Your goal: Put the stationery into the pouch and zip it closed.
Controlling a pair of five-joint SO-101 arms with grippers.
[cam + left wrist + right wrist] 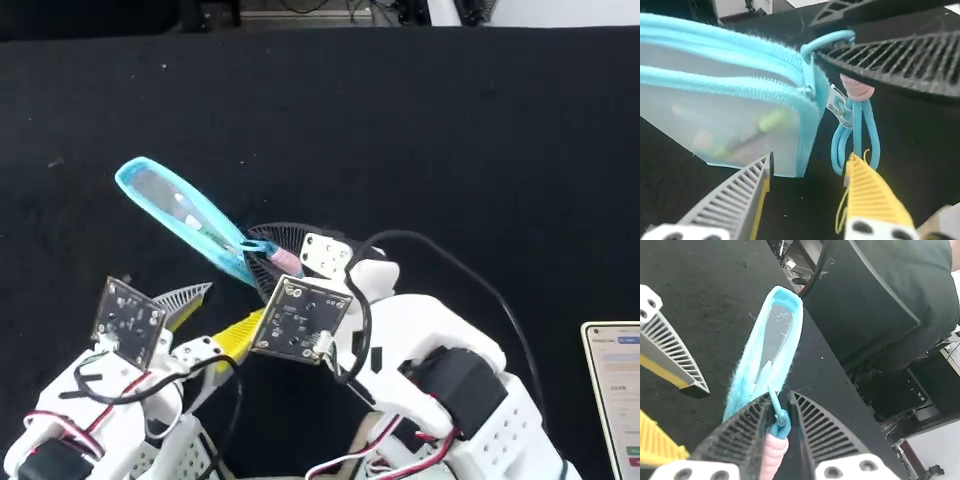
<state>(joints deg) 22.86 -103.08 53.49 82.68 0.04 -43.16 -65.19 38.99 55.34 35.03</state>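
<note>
- The pouch (185, 215) is held up slanted left of the counter's (450, 130) middle, a pen (767, 122) inside.
- Its cord (855, 135) is clenched by the right gripper (782, 397), likely for zipping.
- The left gripper (811, 162) is held released at the pouch's corner, likely for bracing.

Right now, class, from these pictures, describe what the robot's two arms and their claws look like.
The left arm and right arm are white with black motors and red, black and white wires. Each wrist carries a square camera board. The left claw has one grey and one yellow ribbed finger; the right claw has black ribbed fingers.
</note>
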